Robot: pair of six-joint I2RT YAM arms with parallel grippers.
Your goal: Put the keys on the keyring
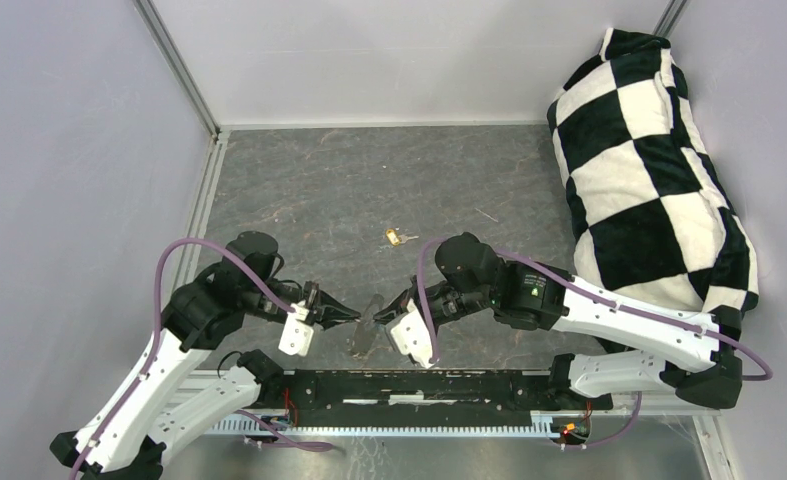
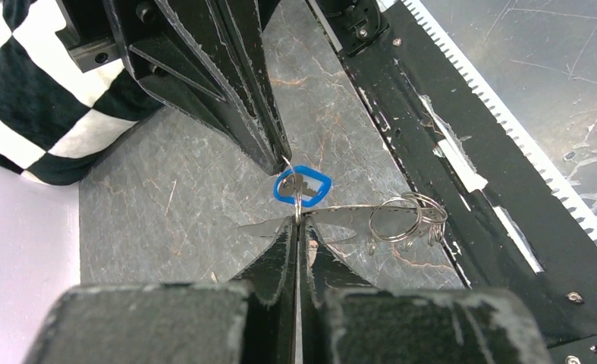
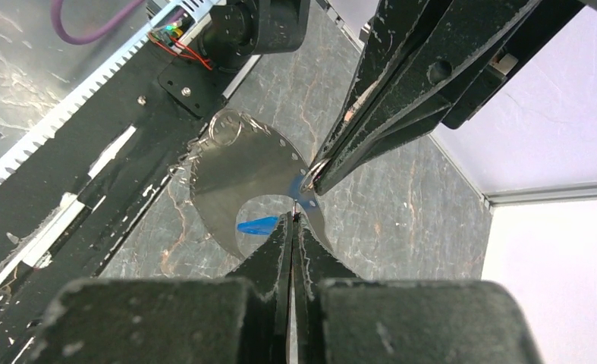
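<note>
We see the keyring between both arms. The left gripper pinches the keyring's band, and the right gripper is clamped on thin metal beside the blue key touching the keyring. The yellow-tagged key lies on the table, beyond the keyring.

Keyring: thin polished grey metal, reflective. Blue key head, against the keyring: glossy plastic. Yellow-tagged key, beyond the keyring: silver-grey metal. Mat beneath the keyring: matt grey, marbled. Checked cushion: soft plush cloth.
</note>
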